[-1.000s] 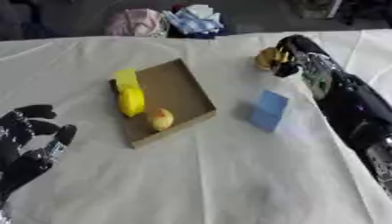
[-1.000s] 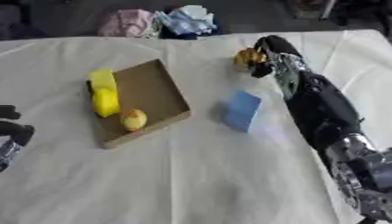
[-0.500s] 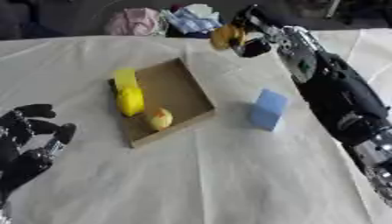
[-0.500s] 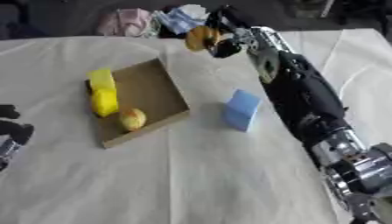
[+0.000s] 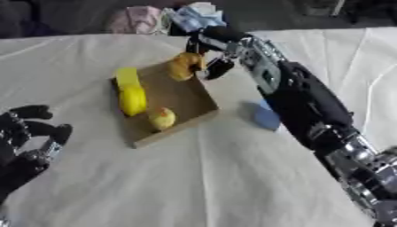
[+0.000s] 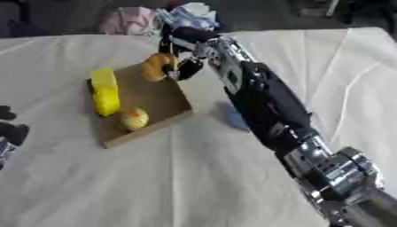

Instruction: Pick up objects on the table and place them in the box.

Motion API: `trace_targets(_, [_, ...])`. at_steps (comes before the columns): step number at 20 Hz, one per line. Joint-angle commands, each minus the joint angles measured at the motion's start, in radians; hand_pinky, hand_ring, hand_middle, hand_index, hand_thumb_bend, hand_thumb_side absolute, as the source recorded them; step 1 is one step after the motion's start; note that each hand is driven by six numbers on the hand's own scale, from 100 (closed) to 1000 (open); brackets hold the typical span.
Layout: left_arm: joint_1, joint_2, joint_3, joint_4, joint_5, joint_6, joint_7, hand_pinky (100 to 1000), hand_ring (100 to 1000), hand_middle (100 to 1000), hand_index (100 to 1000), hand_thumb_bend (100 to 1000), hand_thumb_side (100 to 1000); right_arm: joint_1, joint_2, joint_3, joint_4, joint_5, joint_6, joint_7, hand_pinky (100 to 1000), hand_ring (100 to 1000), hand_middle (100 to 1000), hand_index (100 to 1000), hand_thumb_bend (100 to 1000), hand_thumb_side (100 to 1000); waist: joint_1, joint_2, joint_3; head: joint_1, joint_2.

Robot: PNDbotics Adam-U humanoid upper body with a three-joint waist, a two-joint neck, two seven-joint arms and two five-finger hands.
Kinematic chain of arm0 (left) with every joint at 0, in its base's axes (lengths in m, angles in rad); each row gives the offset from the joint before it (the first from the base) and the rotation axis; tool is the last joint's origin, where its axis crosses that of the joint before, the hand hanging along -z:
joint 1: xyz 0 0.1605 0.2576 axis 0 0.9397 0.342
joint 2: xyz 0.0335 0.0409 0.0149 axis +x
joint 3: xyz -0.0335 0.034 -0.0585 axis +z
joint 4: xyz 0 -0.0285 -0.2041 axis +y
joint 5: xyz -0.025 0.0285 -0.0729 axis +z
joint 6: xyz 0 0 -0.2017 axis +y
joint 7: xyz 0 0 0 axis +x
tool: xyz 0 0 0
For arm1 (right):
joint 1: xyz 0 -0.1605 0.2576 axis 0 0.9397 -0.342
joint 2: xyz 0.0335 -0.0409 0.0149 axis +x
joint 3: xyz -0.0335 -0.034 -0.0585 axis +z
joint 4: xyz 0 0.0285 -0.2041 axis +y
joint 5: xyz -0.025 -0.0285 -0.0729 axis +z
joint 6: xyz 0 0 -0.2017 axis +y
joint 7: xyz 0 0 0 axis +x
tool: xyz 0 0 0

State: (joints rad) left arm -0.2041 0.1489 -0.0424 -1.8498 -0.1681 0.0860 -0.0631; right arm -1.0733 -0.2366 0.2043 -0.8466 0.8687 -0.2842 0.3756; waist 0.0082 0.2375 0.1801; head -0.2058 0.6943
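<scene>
The right hand [image 5: 208, 48] pinches an orange object [image 5: 184, 65] over the box's [image 5: 194, 99] far corner. A blue block [image 5: 266, 116] sits right of the box. The left hand [image 5: 27, 142] rests open, lower left.

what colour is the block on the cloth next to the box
Light blue, partly hidden behind the right arm; it shows best in the left eye view.

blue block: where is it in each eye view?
Left eye view: blue block right of centre, right of the box, partly hidden by the right arm.
Right eye view: a sliver near centre, mostly behind the arm.
Shared landmark: the box's right wall.
</scene>
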Motion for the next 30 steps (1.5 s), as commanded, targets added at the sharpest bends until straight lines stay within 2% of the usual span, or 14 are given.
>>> trace_targets(1, [-0.012,0.002,-0.005,-0.020,0.007,-0.001,-0.005,680,580,610,726,567,385,-0.017,0.015,-0.008,0.017,0.036,0.002,-0.019,685,644,589,556,100,157,0.000,-0.010,0.004,-0.007,0.003])
trace_targets(2, [-0.012,0.002,-0.005,-0.020,0.007,-0.001,-0.005,680,580,610,726,566,386,-0.015,0.020,-0.009,0.023,0.046,0.003,-0.030,685,646,593,571,100,173,-0.001,-0.009,0.005,-0.008,0.003])
trace_targets(4, [-0.012,0.002,-0.005,-0.020,0.007,-0.001,-0.005,680,580,611,727,563,388,-0.010,0.029,-0.009,0.030,0.064,0.010,-0.055,690,661,631,664,125,245,-0.002,-0.008,0.007,-0.010,0.002])
trace_targets(7, [-0.013,0.000,-0.006,-0.020,0.006,0.001,-0.004,679,578,611,727,560,389,-0.003,0.039,-0.006,0.038,0.096,0.026,-0.099,695,681,679,760,233,360,-0.004,-0.007,0.011,-0.011,0.002])
trace_targets(11, [-0.013,0.001,-0.006,-0.020,0.004,0.002,-0.003,680,576,610,727,555,390,-0.001,0.040,-0.001,0.036,0.139,0.044,-0.147,706,708,737,881,359,459,-0.006,-0.006,0.014,-0.010,0.001])
trace_targets(16, [-0.013,0.000,-0.005,-0.020,0.001,0.003,-0.001,681,576,610,727,552,391,-0.002,0.028,-0.006,0.015,0.164,0.070,-0.206,709,722,790,946,412,538,-0.010,-0.007,0.012,-0.005,-0.002])
trace_targets(23, [-0.011,0.001,-0.003,-0.019,-0.002,0.003,0.002,681,576,609,727,547,392,-0.004,-0.004,0.000,-0.063,0.112,0.091,-0.271,707,730,822,960,395,537,-0.011,-0.008,0.000,0.000,-0.001])
trace_targets(27, [-0.006,0.003,0.005,-0.017,-0.005,0.005,0.010,681,576,609,727,544,393,0.006,-0.066,0.034,-0.177,0.011,0.064,-0.187,719,744,840,953,303,450,-0.015,-0.010,-0.020,0.014,0.000])
trace_targets(28, [-0.005,0.004,0.008,-0.017,-0.006,0.005,0.013,681,576,609,726,543,392,0.015,-0.088,0.043,-0.216,-0.023,0.062,-0.157,724,752,852,948,261,402,-0.016,-0.010,-0.027,0.020,0.001])
trace_targets(30, [-0.003,0.006,0.015,-0.018,-0.008,0.005,0.021,681,576,609,726,543,392,0.047,-0.140,0.061,-0.314,-0.099,0.065,-0.107,727,759,862,950,236,391,-0.018,-0.012,-0.042,0.032,0.001])
